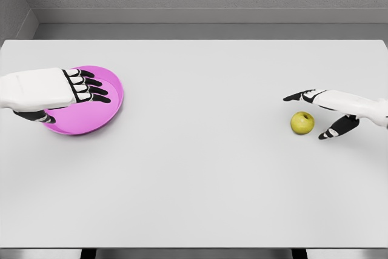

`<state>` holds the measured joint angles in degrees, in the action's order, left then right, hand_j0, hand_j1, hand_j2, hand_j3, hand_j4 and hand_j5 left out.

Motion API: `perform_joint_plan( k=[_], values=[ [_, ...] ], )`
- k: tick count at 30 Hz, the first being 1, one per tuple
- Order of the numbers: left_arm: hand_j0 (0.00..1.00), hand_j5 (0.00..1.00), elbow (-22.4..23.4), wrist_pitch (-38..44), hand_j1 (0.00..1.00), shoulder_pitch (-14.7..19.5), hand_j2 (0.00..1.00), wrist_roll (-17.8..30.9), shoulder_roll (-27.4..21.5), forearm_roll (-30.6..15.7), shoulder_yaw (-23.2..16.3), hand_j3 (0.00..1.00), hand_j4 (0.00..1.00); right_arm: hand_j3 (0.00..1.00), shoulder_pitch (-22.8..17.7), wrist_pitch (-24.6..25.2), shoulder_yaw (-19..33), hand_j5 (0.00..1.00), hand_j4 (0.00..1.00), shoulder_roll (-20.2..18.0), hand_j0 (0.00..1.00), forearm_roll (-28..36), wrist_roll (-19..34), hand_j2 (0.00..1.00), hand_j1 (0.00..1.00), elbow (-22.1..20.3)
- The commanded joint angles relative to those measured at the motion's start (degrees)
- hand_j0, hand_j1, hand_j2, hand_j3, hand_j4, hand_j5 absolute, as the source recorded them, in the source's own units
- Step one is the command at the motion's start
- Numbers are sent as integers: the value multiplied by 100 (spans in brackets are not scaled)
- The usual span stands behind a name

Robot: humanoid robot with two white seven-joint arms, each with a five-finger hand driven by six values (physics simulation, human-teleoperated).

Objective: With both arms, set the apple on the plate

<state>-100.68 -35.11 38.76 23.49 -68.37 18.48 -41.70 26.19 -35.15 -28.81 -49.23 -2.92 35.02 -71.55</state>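
Note:
A yellow-green apple (302,122) lies on the white table at the right. My right hand (312,113) reaches in from the right edge, its fingers spread above and below the apple, just short of touching it and holding nothing. At the left sits a magenta plate (115,101). My left hand (76,98) hovers over the plate's left part with fingers extended flat toward the right, open, covering part of the plate.
The white table (200,168) spans nearly the whole view, with its far edge against a grey wall and its near edge at the bottom.

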Motion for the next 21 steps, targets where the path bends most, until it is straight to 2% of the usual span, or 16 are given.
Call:
perform_joint_plan(
  k=[1,21],
  values=[
    [100,100,-4,11,100,0,100,-2,-9,-29,4,100,100,100,9,15,-1,100,100,45,100,54,-2,100,100,89],
    [100,100,5,11,100,0,100,15,-9,-29,4,100,100,100,44,15,-89,100,100,168,100,-42,-2,100,100,168]
  ],
)
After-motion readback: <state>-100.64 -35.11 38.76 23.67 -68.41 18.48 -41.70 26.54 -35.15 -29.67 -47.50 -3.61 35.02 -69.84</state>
